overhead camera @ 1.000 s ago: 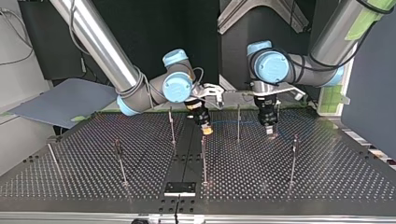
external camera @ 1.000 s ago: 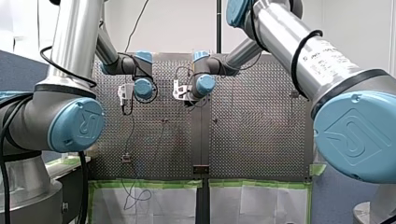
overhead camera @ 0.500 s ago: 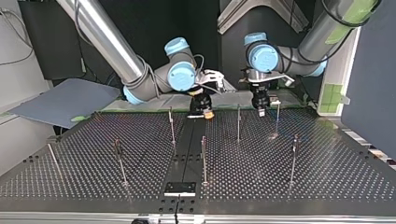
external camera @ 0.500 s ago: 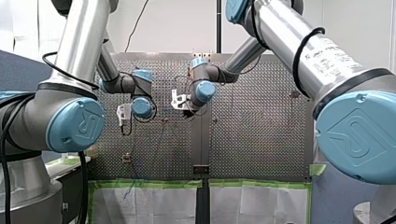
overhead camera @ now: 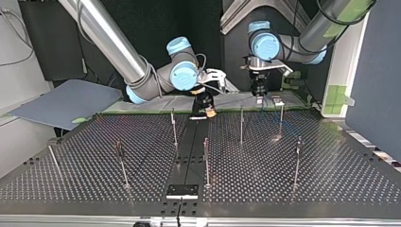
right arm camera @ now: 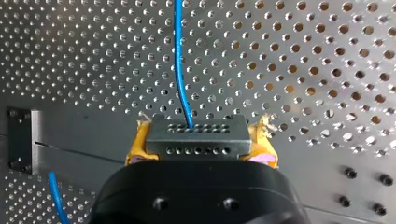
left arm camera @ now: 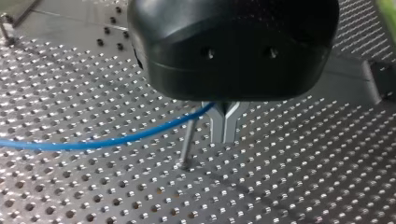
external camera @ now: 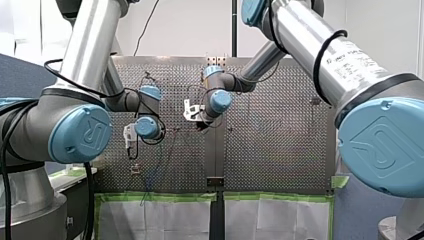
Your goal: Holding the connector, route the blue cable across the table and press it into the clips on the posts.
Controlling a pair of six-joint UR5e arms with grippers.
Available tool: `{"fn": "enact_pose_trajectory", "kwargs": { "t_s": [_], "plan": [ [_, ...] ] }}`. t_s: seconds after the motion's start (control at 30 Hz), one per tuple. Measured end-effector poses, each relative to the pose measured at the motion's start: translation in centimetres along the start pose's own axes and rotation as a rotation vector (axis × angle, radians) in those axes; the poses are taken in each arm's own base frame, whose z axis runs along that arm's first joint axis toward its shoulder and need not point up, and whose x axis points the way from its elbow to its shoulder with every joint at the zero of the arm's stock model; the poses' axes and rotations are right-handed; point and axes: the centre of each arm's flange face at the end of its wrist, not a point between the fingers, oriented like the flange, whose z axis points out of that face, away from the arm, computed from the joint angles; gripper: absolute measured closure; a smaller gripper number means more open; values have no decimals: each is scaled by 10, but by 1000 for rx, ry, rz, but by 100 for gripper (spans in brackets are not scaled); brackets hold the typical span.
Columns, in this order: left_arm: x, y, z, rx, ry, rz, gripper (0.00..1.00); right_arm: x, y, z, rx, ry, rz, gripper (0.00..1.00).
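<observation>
In the right wrist view my right gripper [right arm camera: 198, 134] is shut on the dark grey connector [right arm camera: 196, 142], which sits between its yellow pads [right arm camera: 136, 145]. From the connector the blue cable [right arm camera: 179, 56] runs straight ahead over the perforated table. In the left wrist view my left gripper [left arm camera: 225, 139] has its metal fingers pressed together on the blue cable [left arm camera: 107, 141], which trails off to one side. A thin post [left arm camera: 187, 142] stands just beside those fingers. In the top view my right gripper [overhead camera: 208, 112] hangs at the far middle, and my left gripper [overhead camera: 259, 98] is to its right, higher up.
Several thin posts stand on the table, among them one [overhead camera: 174, 126] left of centre, one [overhead camera: 241, 125] right of centre and one [overhead camera: 206, 161] nearer the camera. A black plate [overhead camera: 182, 190] lies at the top view's near edge. A grey board [overhead camera: 66, 101] leans at the far left.
In the top view both grippers have come down and drawn back toward the far edge. My left gripper has moved furthest, away from the post by which it stood.
</observation>
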Motion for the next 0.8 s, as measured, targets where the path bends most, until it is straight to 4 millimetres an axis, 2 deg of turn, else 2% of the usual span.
{"fn": "enact_pose_trajectory", "kwargs": {
  "t_s": [0.23,0.6,0.8],
  "plan": [
    [5,2,-3,21,4,-1,100,-2,9,4,-10,7,12,100],
    [-12,-8,15,77,-50,-45,100,-8,16,12,-15,21,13,100],
    [-9,-10,32,79,-42,-47,100,-8,23,15,-24,28,18,100]
  ]
}}
